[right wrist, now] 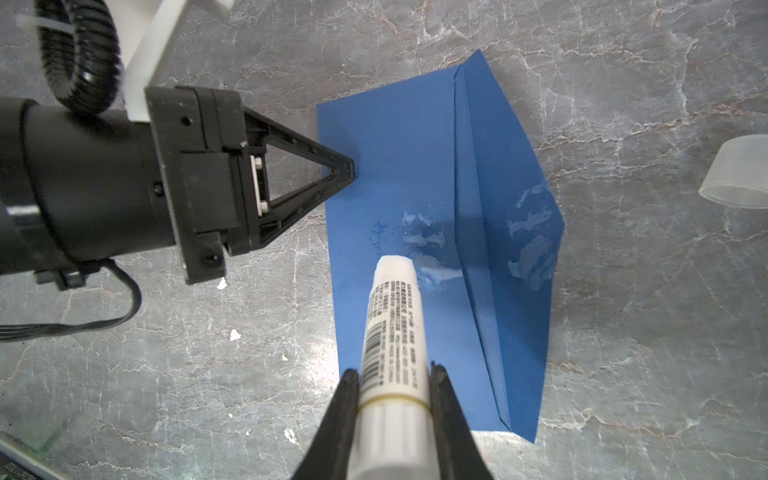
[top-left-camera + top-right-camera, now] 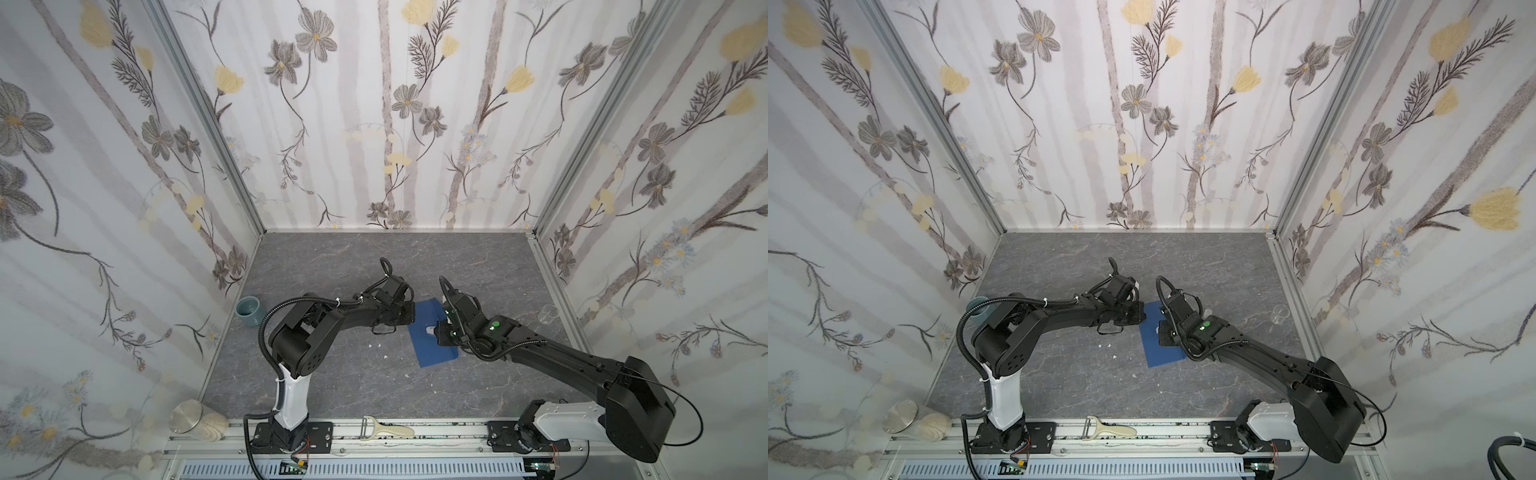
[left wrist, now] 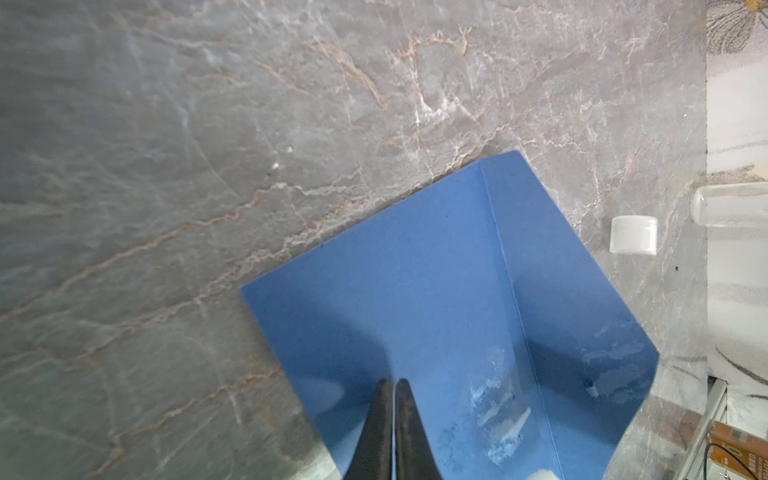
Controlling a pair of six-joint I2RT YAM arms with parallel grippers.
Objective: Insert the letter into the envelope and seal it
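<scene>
— Two arms, one envelope (image 2: 432, 338), one glue stick (image 1: 392, 316). That is my count for the middle of the table (image 2: 332, 270).

— And round the edges?

— One blue-grey mug (image 2: 249, 311) by the left wall and one clear cup (image 2: 548, 313) by the right. One jar (image 2: 195, 419) with a metal lid sits at the front left corner, and one peeler (image 2: 386, 430) lies on the front rail. One white cap (image 3: 633, 235) sits just beyond the flap (image 1: 507, 199). A few white crumbs (image 2: 376, 345) lie left of the envelope.

— Where's the envelope against the grippers?

— Flat on the table, between them. The left gripper (image 1: 351, 170) has its jaws pressed together, with the tips at the long edge opposite the flap. The right gripper (image 1: 392, 374) hangs over the envelope's body, clamped round the glue stick. The stick's bared end points at the patch beside the crease; whether it touches the paper, I can't tell.

— Materials?

— The envelope is matte blue paper, rectangular. Its pointed flap is folded open, away from the left gripper. Whitish smears (image 1: 424, 239) mark the body by the crease, and there are more on the flap. The stick is a white cylinder with small print, a barcode and a yellow ring. The table looks like grey veined stone.
</scene>
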